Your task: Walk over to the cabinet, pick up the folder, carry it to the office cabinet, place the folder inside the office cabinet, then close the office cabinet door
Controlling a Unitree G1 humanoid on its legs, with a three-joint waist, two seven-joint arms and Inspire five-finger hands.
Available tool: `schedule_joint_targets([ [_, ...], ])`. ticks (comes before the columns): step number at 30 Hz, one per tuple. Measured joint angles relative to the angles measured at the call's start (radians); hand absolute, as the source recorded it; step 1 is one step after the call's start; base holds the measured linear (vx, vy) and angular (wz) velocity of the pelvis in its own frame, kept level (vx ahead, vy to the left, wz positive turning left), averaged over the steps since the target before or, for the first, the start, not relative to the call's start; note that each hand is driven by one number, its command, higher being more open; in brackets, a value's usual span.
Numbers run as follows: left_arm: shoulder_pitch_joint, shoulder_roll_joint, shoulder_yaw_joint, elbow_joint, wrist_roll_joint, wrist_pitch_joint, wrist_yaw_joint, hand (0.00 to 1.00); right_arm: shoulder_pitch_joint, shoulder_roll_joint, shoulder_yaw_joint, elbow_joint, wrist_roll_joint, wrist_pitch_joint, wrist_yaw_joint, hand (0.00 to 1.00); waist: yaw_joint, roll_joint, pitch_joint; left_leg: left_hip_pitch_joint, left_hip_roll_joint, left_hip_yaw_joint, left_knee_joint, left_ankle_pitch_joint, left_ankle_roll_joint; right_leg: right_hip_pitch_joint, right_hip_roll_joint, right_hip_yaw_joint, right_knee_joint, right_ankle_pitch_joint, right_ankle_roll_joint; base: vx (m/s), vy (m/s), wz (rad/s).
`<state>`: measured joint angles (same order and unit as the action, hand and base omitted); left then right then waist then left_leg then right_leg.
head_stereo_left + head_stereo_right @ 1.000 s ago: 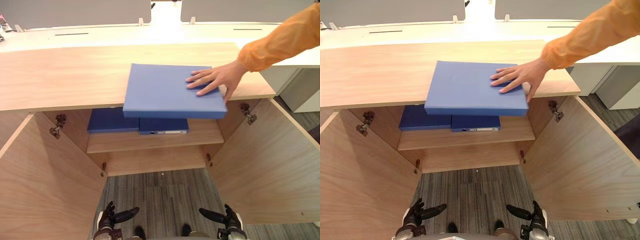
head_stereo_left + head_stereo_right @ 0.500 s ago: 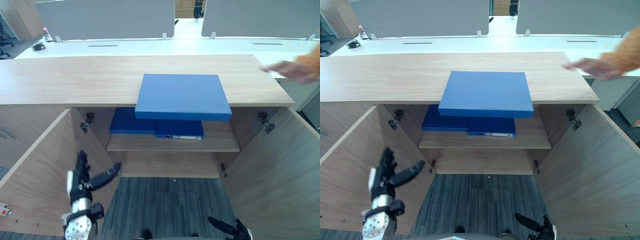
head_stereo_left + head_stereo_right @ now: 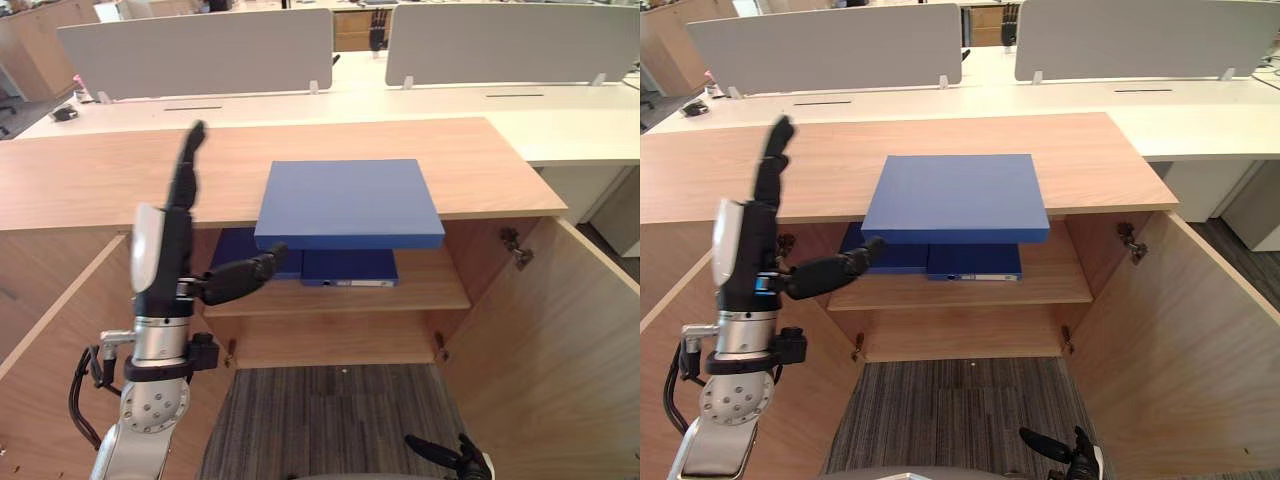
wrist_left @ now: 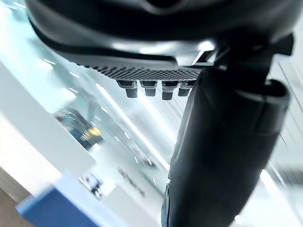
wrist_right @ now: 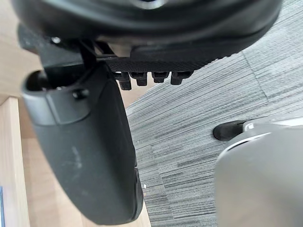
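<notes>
A blue folder [image 3: 350, 200] lies flat on the wooden cabinet top [image 3: 100, 170], its near edge jutting out over the open front. My left hand [image 3: 165, 250] is raised to the folder's left and apart from it. It is open, fingers straight up and thumb [image 3: 240, 280] reaching toward the shelf. In the left wrist view the thumb [image 4: 222, 156] stands out and a corner of the blue folder [image 4: 52, 210] shows past it. My right hand [image 3: 455, 462] hangs low over the carpet, open and holding nothing.
Both cabinet doors stand open, the left door [image 3: 50, 330] and the right door [image 3: 570, 330]. On the inner shelf [image 3: 430, 290] lie two dark blue folders [image 3: 345, 268]. White desks with grey screens [image 3: 200, 55] stand behind the cabinet. Grey carpet [image 3: 330, 420] lies in front.
My left hand has risen from low by the left door to beside the folder. The person's hand in the orange sleeve has gone from the cabinet top. The camera has shifted.
</notes>
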<state>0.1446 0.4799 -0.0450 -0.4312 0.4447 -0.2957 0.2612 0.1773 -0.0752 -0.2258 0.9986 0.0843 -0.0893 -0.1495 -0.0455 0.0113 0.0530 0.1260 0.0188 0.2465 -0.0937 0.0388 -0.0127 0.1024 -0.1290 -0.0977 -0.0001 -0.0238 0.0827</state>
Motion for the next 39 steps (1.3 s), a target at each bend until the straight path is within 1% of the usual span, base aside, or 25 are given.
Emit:
schedule_joint_targets([
  [1,-0.040,0.023,-0.033,0.048,0.065,0.008,0.000,1.00,0.010,-0.004,0.001,0.000,0.000,0.000,0.000,1.00,-0.001,0.002,-0.004,0.000,0.001,0.008,0.000,0.000,0.000,-0.007,0.003,0.010,0.000,0.001,-0.001,-0.03,-0.003,-0.19],
  [2,-0.056,0.033,-0.046,0.069,0.082,0.010,0.000,1.00,0.015,-0.005,0.001,0.000,0.000,0.000,0.000,1.00,-0.004,0.003,-0.005,0.000,0.000,0.009,0.000,0.000,0.001,-0.007,0.003,0.011,-0.001,0.001,-0.002,-0.02,-0.003,-0.13],
  [4,-0.097,0.061,-0.075,0.128,0.153,0.024,-0.004,1.00,0.029,-0.010,0.016,0.000,0.000,0.000,0.000,1.00,-0.016,0.002,-0.006,0.001,0.001,0.010,0.000,0.003,0.005,-0.007,0.004,0.011,-0.004,0.003,-0.003,0.01,-0.005,-0.04],
  [5,-0.115,0.073,-0.083,0.170,0.195,0.037,-0.005,1.00,0.032,-0.013,0.027,0.000,0.000,0.001,0.000,1.00,-0.027,0.002,-0.007,0.001,0.001,0.011,0.000,0.006,0.009,-0.007,0.005,0.013,-0.008,0.006,-0.001,0.02,-0.009,-0.05],
  [9,-0.151,0.076,-0.096,0.256,0.269,0.079,-0.011,1.00,0.028,-0.013,0.036,-0.001,0.000,0.001,0.009,1.00,-0.029,0.000,-0.007,-0.001,0.001,0.018,0.002,0.004,0.008,-0.006,0.008,0.020,-0.023,0.021,0.005,0.03,-0.008,-0.08],
  [10,-0.158,0.077,-0.097,0.274,0.288,0.090,-0.012,0.00,0.028,-0.013,0.036,-0.002,0.000,0.001,0.012,1.00,-0.028,-0.001,-0.008,-0.001,0.001,0.019,0.005,0.003,0.008,-0.006,0.008,0.021,-0.025,0.022,0.004,0.05,-0.009,-0.05],
  [13,-0.184,0.079,-0.098,0.333,0.336,0.136,-0.023,0.00,0.027,-0.012,0.036,-0.003,0.001,0.001,0.021,1.00,-0.028,-0.002,-0.009,-0.001,0.001,0.019,0.005,0.000,0.010,-0.004,0.009,0.026,-0.038,0.028,0.002,0.03,-0.013,-0.08],
  [15,-0.205,0.079,-0.100,0.362,0.364,0.149,-0.016,0.00,0.025,-0.011,0.036,-0.008,0.002,0.001,0.025,1.00,-0.028,-0.005,-0.010,-0.001,0.001,0.019,0.005,-0.002,0.009,-0.004,0.010,0.030,-0.044,0.031,0.000,0.01,-0.018,-0.07],
  [17,-0.247,0.080,-0.099,0.361,0.364,0.153,-0.014,0.00,0.026,-0.011,0.036,-0.008,0.002,0.002,0.027,1.00,-0.026,-0.012,-0.015,0.000,0.001,0.019,0.005,-0.003,0.008,-0.002,0.009,0.029,-0.048,0.032,-0.001,0.00,0.000,0.00],
  [19,-0.263,0.082,-0.097,0.360,0.364,0.153,-0.015,0.00,0.024,-0.011,0.036,-0.010,0.002,0.002,0.028,1.00,-0.028,-0.015,-0.017,0.000,0.001,0.021,0.005,-0.005,0.007,-0.001,0.009,0.031,-0.052,0.035,-0.001,-0.01,-0.010,-0.02],
  [21,-0.272,0.082,-0.095,0.346,0.364,0.143,0.009,0.00,0.023,-0.011,0.036,-0.015,0.002,0.002,0.028,1.00,-0.029,-0.018,-0.019,0.000,0.000,0.023,0.001,-0.006,0.007,-0.001,0.009,0.033,-0.055,0.036,-0.001,-0.03,-0.020,-0.04],
  [22,-0.283,0.081,-0.080,0.318,0.361,0.137,0.017,0.00,0.024,-0.010,0.036,-0.015,0.002,0.003,0.028,1.00,-0.028,-0.021,-0.020,0.000,0.000,0.024,0.000,-0.007,0.007,-0.001,0.009,0.033,-0.056,0.036,-0.001,0.00,0.000,0.00],
  [24,-0.279,0.077,-0.066,0.273,0.335,0.135,0.000,0.00,0.024,-0.010,0.036,-0.018,0.003,0.004,0.027,1.00,-0.029,-0.021,-0.021,0.000,0.000,0.026,0.000,-0.008,0.008,-0.001,0.008,0.035,-0.058,0.036,-0.001,-0.01,-0.010,-0.02],
  [26,-0.248,0.052,-0.067,0.254,0.309,0.114,-0.011,0.00,0.025,-0.005,0.036,-0.035,0.007,0.007,0.026,1.00,-0.029,-0.021,-0.020,0.000,-0.001,0.028,0.000,-0.010,0.008,-0.001,0.008,0.037,-0.062,0.036,0.000,0.00,-0.011,-0.04],
  [27,-0.226,0.035,-0.065,0.233,0.300,0.114,-0.017,0.00,0.026,-0.001,0.036,-0.046,0.010,0.007,0.026,1.00,-0.028,-0.022,-0.021,-0.001,0.001,0.037,0.000,-0.013,0.004,-0.006,0.008,0.046,-0.060,0.038,0.002,-0.01,-0.015,-0.16],
  [29,-0.162,-0.003,-0.056,0.153,0.283,0.112,-0.021,0.00,0.029,0.007,0.036,-0.090,0.011,0.007,0.022,1.00,-0.024,-0.023,-0.022,-0.006,0.001,0.049,0.002,-0.017,0.001,-0.018,0.009,0.063,-0.058,0.039,0.004,0.01,-0.014,-0.20],
  [31,-0.112,-0.038,-0.052,0.093,0.253,0.093,-0.027,0.00,0.033,0.015,0.036,-0.148,0.013,0.007,0.018,1.00,-0.025,-0.023,-0.022,-0.009,0.001,0.057,0.005,-0.019,0.002,-0.025,0.009,0.072,-0.057,0.040,0.005,0.02,-0.015,-0.13],
  [33,-0.059,-0.086,-0.048,0.029,0.198,0.073,-0.043,0.00,0.052,0.032,0.036,-0.269,0.035,0.007,0.012,1.00,-0.026,-0.023,-0.022,-0.010,0.001,0.060,0.005,-0.020,0.005,-0.028,0.011,0.074,-0.054,0.040,0.006,0.01,-0.028,-0.08],
  [34,-0.029,-0.118,-0.047,-0.005,0.164,0.066,-0.053,0.00,0.072,0.045,0.037,-0.363,0.051,0.006,0.010,1.00,-0.026,-0.023,-0.022,-0.010,0.001,0.060,0.005,-0.021,0.007,-0.029,0.011,0.076,-0.053,0.040,0.006,0.00,-0.034,-0.03],
  [36,0.025,-0.168,-0.039,-0.057,0.068,0.050,-0.071,0.00,0.092,0.059,0.037,-0.505,0.072,-0.005,0.013,1.00,-0.026,-0.023,-0.022,-0.010,0.002,0.061,0.005,-0.022,0.008,-0.029,0.012,0.078,-0.050,0.040,0.006,-0.02,-0.039,-0.01],
  [37,0.040,-0.179,-0.038,-0.072,0.046,0.049,-0.074,0.00,0.098,0.062,0.037,-0.546,0.079,-0.006,0.015,1.00,-0.026,-0.024,-0.022,-0.010,0.002,0.061,0.005,-0.023,0.008,-0.029,0.012,0.079,-0.049,0.040,0.006,-0.04,-0.043,0.00],
  [39,0.105,-0.211,-0.011,-0.125,-0.084,0.039,-0.091,0.00,0.124,0.071,0.037,-0.711,0.131,-0.020,0.041,1.00,-0.025,-0.024,-0.021,-0.011,0.003,0.061,0.005,-0.026,0.006,-0.035,0.013,0.079,-0.044,0.040,0.006,-0.05,-0.036,-0.01],
])
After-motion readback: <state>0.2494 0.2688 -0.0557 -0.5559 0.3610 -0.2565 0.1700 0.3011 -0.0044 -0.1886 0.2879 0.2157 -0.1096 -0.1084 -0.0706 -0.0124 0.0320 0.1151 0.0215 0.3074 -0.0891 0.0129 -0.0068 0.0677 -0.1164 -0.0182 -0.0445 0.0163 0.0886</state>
